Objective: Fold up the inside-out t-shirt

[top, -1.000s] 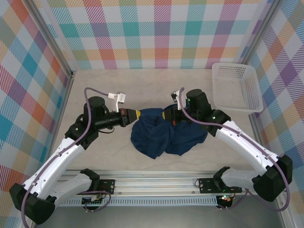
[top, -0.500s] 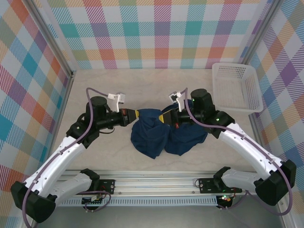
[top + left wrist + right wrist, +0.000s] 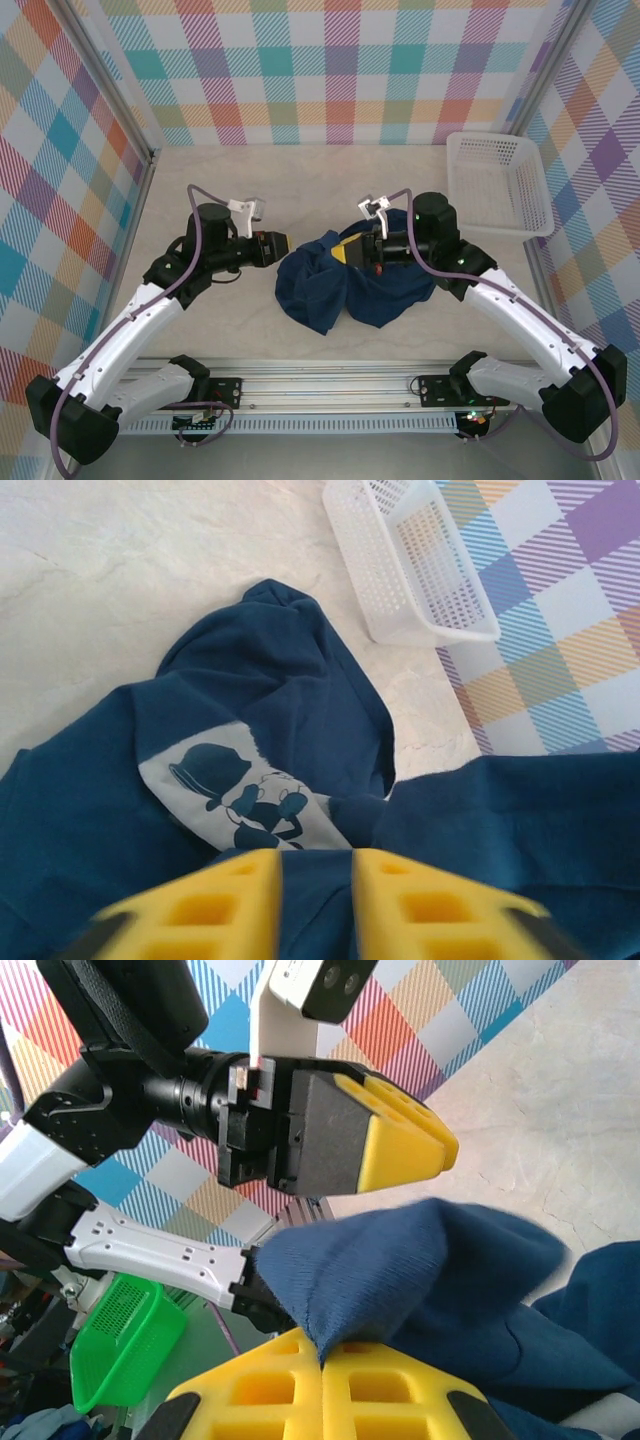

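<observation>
Top external view shows the inside-out t-shirt [image 3: 345, 290] lying in a crumpled heap in the middle of the desk [image 3: 300, 185], just in front of the two arms. It is not flat and not folded yet. At 9 o'clock from the heap is the left end effector [image 3: 283, 246], just beside the cloth. Its yellow fingers [image 3: 200, 910] stand a little apart, and from the right wrist view it has nothing in them. At 12 o'clock on the heap is the right end effector [image 3: 345, 250]. It is squeezed shut on a small fold of the blue cloth. A pale print [image 3: 240, 800] peeks out of the folds in the left wrist view. A white basket [image 3: 500, 229] sits at 2 o'clock, well apart from the shirt. I think a few things could go wrong. The right one pinches just a little bit of cloth, so a hard pull could make it slip out. With one grip, the shirt may lift as a twisted lump. The two end effectors are near each other and could bump.
</observation>
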Robot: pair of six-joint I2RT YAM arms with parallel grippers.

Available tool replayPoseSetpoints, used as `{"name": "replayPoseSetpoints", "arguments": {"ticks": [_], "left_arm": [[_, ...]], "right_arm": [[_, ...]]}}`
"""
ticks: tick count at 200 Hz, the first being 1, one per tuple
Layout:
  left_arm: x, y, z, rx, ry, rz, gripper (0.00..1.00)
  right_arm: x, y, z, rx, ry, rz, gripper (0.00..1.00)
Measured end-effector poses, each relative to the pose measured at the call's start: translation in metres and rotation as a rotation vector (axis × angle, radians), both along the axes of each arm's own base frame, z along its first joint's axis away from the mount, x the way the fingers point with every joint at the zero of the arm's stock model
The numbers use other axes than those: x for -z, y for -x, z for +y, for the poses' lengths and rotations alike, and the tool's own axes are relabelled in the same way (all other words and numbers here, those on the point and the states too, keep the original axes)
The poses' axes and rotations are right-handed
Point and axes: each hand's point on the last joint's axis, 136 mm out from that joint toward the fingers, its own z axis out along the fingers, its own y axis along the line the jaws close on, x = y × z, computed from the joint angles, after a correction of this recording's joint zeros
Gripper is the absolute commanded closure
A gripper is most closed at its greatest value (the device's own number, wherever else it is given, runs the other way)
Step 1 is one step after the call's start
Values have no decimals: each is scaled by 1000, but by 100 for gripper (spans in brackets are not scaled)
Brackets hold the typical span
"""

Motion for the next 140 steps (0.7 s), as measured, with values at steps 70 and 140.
{"name": "replayPoseSetpoints", "arguments": {"ticks": [70,140], "left_arm": [[-57,56,-35,266,143,-181,62],[-35,56,-79,419,66,-153,73]], "right_arm": [[7,-7,5,7,5,28,100],[7,-7,4,8,6,32,100]]}}
